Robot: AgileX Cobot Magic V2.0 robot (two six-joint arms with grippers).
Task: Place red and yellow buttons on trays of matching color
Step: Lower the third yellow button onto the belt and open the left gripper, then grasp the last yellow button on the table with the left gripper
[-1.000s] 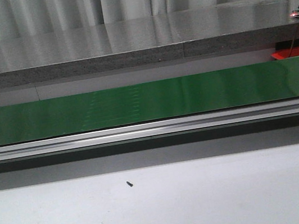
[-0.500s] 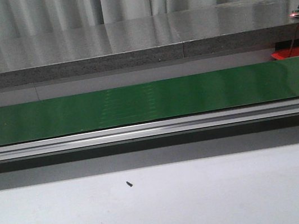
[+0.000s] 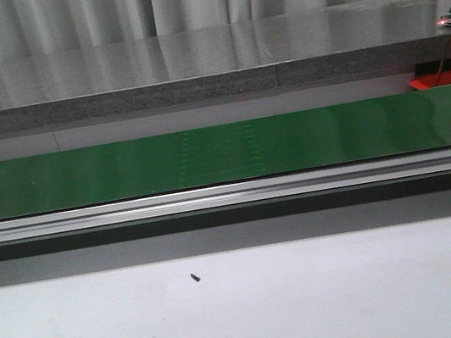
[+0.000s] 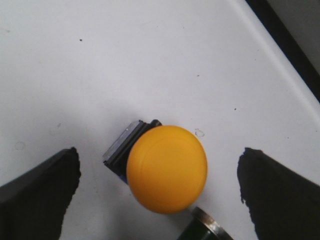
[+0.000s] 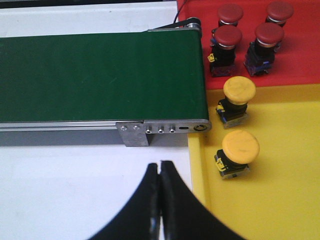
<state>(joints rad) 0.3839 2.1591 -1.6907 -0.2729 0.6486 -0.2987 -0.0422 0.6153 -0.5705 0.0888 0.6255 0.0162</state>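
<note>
In the left wrist view a yellow button [image 4: 166, 169] with a dark square base lies on the white table. My left gripper [image 4: 159, 156] is open, its dark fingers [image 4: 37, 192] standing well apart on either side of the button and touching nothing. My right gripper [image 5: 160, 167] is shut and empty, over the white table beside the yellow tray [image 5: 270, 205]. Two yellow buttons [image 5: 239, 91] [image 5: 240, 146] stand on that tray. Several red buttons [image 5: 227, 36] stand on the red tray [image 5: 300, 57]. Neither gripper shows in the front view.
A green conveyor belt [image 3: 223, 152] crosses the front view, its end [image 5: 100, 75] meeting the trays. A red tray corner [image 3: 443, 79] shows at the far right. A dark metal-rimmed cylinder [image 4: 205, 227] lies close to the yellow button. A black speck [image 3: 195, 277] lies on the table.
A faint stitched patch on the green belt has shifted to the right in the front view. Nothing else there has moved.
</note>
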